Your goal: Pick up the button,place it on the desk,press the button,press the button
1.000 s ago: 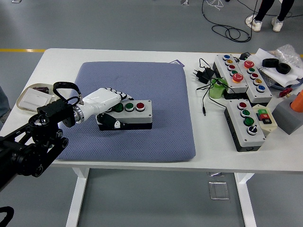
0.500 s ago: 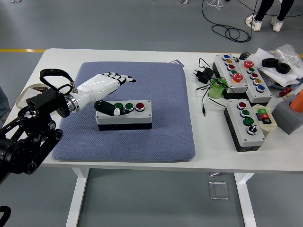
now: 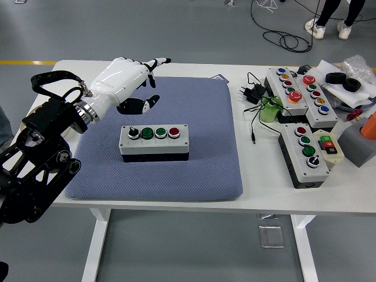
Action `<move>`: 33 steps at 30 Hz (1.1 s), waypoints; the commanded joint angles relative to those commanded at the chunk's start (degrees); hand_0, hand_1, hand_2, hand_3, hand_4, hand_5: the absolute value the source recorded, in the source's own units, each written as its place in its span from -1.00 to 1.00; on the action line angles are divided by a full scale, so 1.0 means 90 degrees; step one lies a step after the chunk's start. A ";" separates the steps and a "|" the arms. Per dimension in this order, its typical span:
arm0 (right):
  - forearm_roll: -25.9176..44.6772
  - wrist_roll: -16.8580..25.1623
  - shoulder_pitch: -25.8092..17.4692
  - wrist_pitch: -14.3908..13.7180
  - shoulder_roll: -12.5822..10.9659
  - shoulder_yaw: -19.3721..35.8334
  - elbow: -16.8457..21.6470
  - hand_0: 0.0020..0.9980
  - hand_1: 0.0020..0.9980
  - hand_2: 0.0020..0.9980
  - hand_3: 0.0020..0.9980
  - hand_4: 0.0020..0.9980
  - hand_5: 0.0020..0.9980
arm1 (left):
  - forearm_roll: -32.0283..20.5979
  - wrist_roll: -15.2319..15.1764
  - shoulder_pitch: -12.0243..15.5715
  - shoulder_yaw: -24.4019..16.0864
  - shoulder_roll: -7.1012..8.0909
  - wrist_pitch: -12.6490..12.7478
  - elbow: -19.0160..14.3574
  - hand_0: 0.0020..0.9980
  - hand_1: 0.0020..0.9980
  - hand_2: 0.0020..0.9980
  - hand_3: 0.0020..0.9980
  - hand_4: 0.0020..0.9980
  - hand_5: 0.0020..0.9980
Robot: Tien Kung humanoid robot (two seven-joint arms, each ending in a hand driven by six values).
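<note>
A grey button box (image 3: 154, 141) with a black knob, two green buttons and a red button lies on the blue-grey pad (image 3: 200, 117) in the middle of the table. My left hand (image 3: 138, 82) is white with black fingertips. It hangs in the air above and to the left of the box, index finger stretched out and the other fingers curled, holding nothing. The right arm is out of view.
Several other button boxes (image 3: 302, 153) (image 3: 296, 94) lie at the right, with a black power adapter and cable (image 3: 251, 94), a green cup (image 3: 269, 111), tape rolls (image 3: 343, 79) and a grey block (image 3: 358, 144). A flat tray (image 3: 41, 120) sits at the left edge.
My left hand has let go of the button box, lifted up and back to the left, and curled all its fingers but the index finger. The box stays on the pad.
</note>
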 joint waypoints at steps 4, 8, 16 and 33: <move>-0.0011 0.0000 -0.0014 0.0000 -0.0001 0.0007 0.0000 0.30 0.28 0.34 0.17 -0.23 -0.53 | 0.0000 0.0034 0.0007 0.0004 -0.0002 -0.0132 -0.0057 -0.83 -0.82 -0.76 0.84 -0.59 -1.00; -0.0026 0.0001 -0.0031 0.0001 -0.0004 0.0016 0.0000 0.30 0.28 0.34 0.17 -0.23 -0.53 | 0.0000 0.0046 0.0031 0.0027 -0.0005 -0.0327 -0.0063 -0.83 -0.82 -0.76 0.84 -0.59 -1.00; -0.0021 0.0005 -0.0040 -0.0001 -0.0005 0.0012 0.0000 0.30 0.28 0.34 0.17 -0.23 -0.53 | 0.0000 0.0043 0.0022 0.0122 -0.0017 -0.0123 -0.0042 -0.82 -0.84 -0.77 0.79 0.20 -0.51; 0.0019 0.0002 -0.0018 0.0007 -0.0014 -0.0028 0.0000 0.29 0.28 0.34 0.17 -0.23 -0.53 | -0.0002 0.0136 0.0008 0.0203 -0.0025 0.0049 0.0003 -0.93 -1.00 -1.00 0.54 0.73 0.12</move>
